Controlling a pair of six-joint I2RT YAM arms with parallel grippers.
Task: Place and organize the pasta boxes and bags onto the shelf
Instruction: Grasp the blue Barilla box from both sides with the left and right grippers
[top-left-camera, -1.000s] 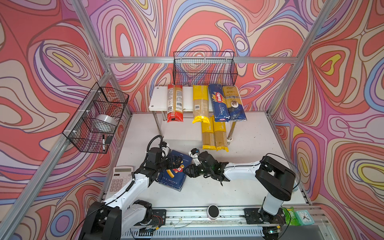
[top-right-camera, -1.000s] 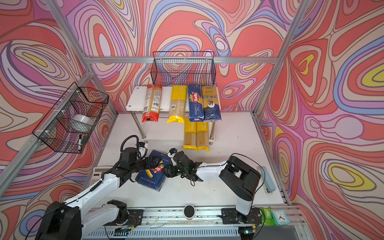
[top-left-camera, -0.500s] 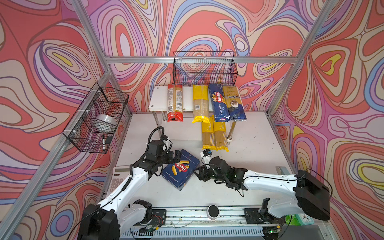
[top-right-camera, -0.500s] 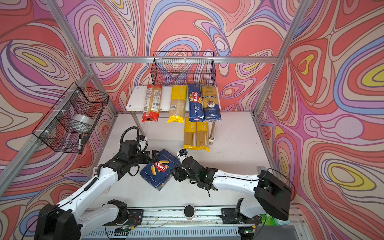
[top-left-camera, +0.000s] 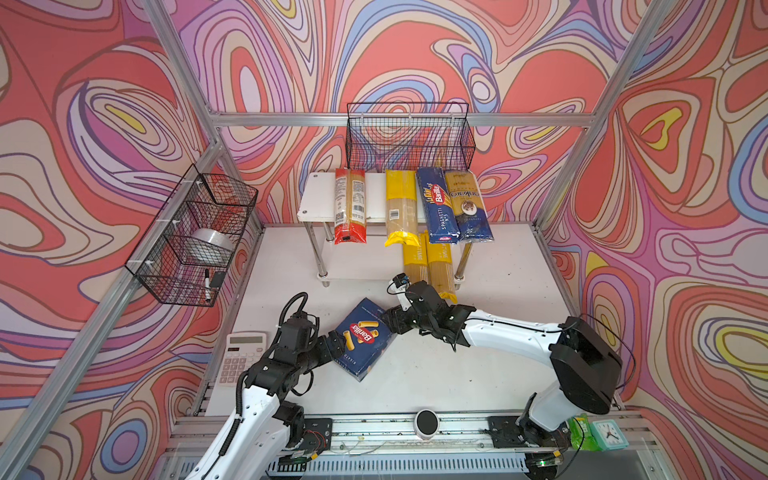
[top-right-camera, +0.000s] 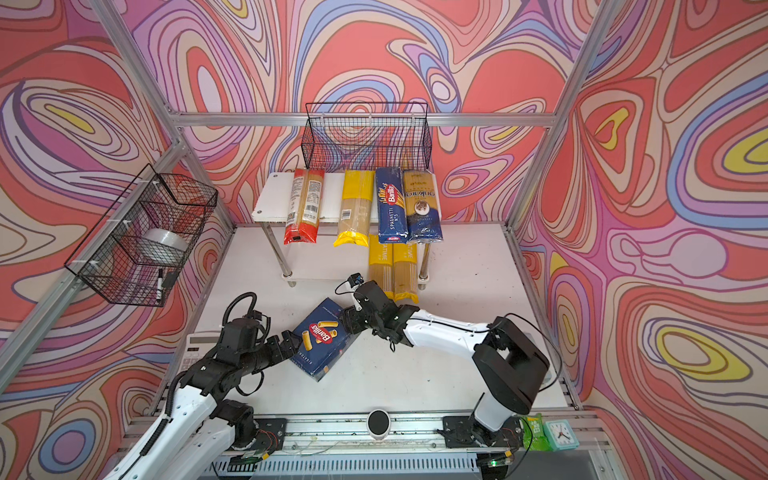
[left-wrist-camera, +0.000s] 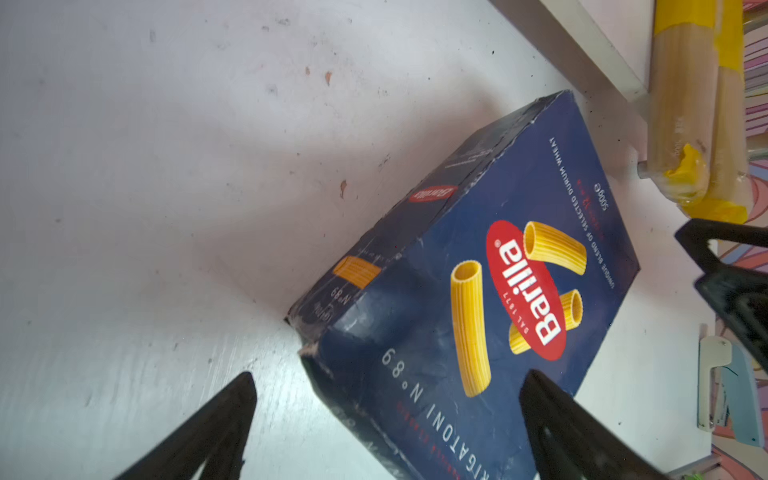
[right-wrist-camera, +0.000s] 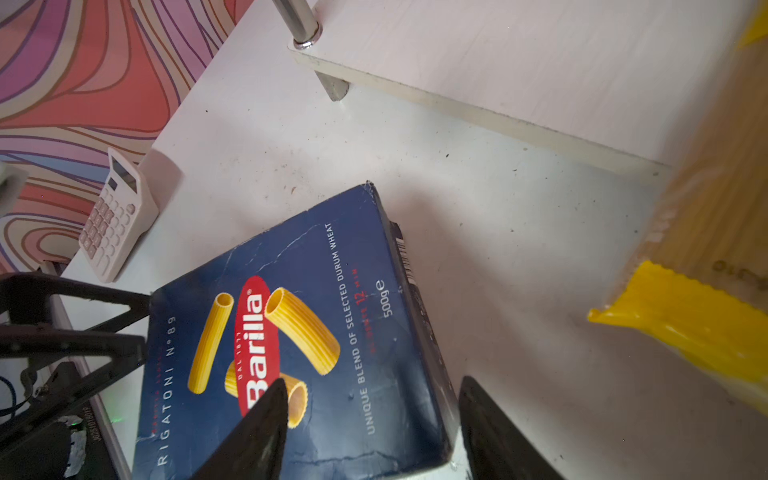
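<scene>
The dark blue Barilla rigatoni box (top-left-camera: 363, 338) (top-right-camera: 320, 338) lies askew on the white table in front of the shelf (top-left-camera: 316, 199). My left gripper (top-left-camera: 336, 341) (left-wrist-camera: 390, 374) is open and straddles the box's near-left corner. My right gripper (top-left-camera: 390, 322) (right-wrist-camera: 372, 384) is open astride the far-right corner, one finger over the printed face, the other beside the side wall. On the top board lie a red bag (top-left-camera: 350, 205), a yellow bag (top-left-camera: 401, 208), the Barilla spaghetti box (top-left-camera: 436, 208) and a gold-and-navy bag (top-left-camera: 467, 205). Two yellow bags (top-left-camera: 428, 266) rest on the lower board.
A white calculator (top-left-camera: 243, 357) sits at the table's left edge, near my left arm. One black wire basket (top-left-camera: 409, 137) hangs on the back wall over the shelf. Another (top-left-camera: 191, 241) on the left wall holds a tape roll. A small clock (top-left-camera: 609, 434) stands at the front right.
The rigatoni box has slid a little to the right and turned. My right gripper has shifted from the box's right side to its far-right corner with wider jaws. My left gripper moved to the near-left corner.
</scene>
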